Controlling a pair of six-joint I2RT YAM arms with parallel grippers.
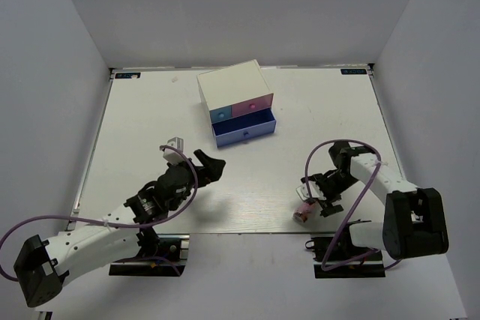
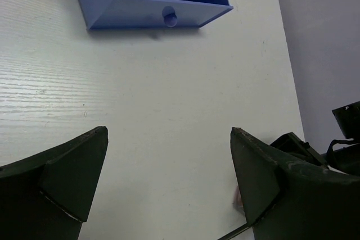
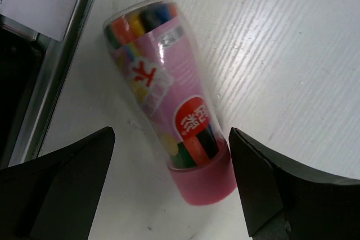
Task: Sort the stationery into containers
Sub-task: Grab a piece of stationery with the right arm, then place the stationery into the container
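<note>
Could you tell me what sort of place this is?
Likely a lab robot test cell: a white table boxed by plain white walls, left arm and right arm bolted at its near edge.

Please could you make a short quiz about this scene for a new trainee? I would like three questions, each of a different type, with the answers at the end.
1. True or false: the wide periwinkle bottom drawer of the small white box-shaped drawer chest is pulled open.
2. What lies on the white table below the right arm's open jaws? A) a green highlighter; B) the pink cylindrical plastic tube; C) a blue-grey pot.
3. Fill in: the left arm's open jaws hold ____.
Key: 1 true; 2 B; 3 nothing.
</note>
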